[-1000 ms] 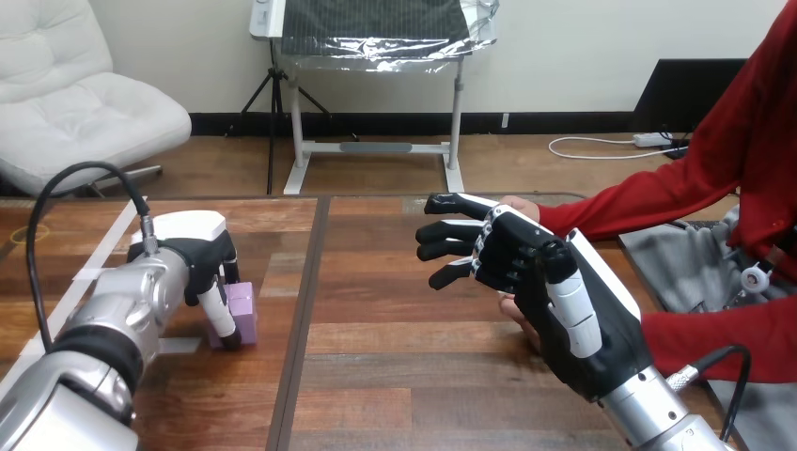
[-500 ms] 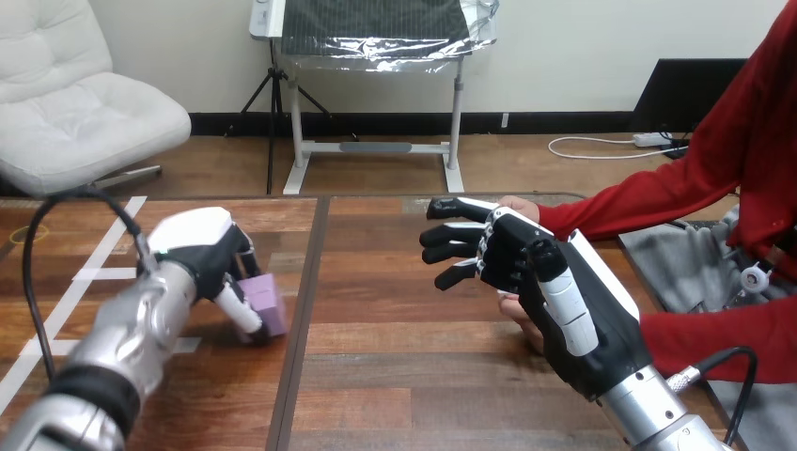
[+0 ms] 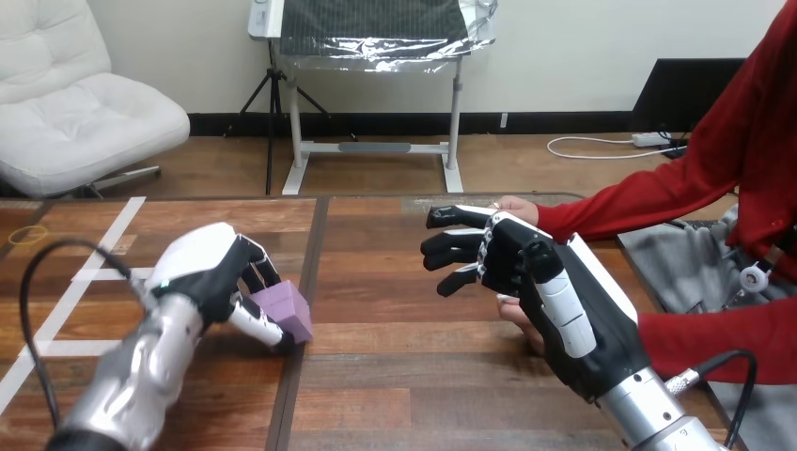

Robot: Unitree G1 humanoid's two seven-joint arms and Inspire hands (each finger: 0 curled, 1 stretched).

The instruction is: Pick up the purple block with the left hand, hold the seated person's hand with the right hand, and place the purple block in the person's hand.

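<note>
Purple block [image 3: 287, 312]: tilted onto one corner over the left half of the counter [image 3: 395, 376], right by the dark seam between the boards. Whether its lowest corner touches the wood cannot be told.
Left hand [image 3: 211, 277]: grasping the block, with the fingers curled over its far side and the thumb lying along its near side. The silver forearm comes in from the lower left.
Right hand [image 3: 526, 272]: over the counter's right half, its back turned up. The fingers point left, spread and loosely bent, and close on nothing.
Person's hands [image 3: 517, 319]: one behind and one under the right hand. A fingertip shows past that hand's upper edge and part of the other hand shows below it, and two red sleeves run off to the right.
Contact: whether the right hand touches the person's hands cannot be told, and no robot finger is seen wrapped round them.
Spacing: the block and the person's hands are well apart, with bare wood between them.
Counter: brown wooden boards, with white tape [image 3: 113, 230] lines at the far left, beside the left forearm.
</note>
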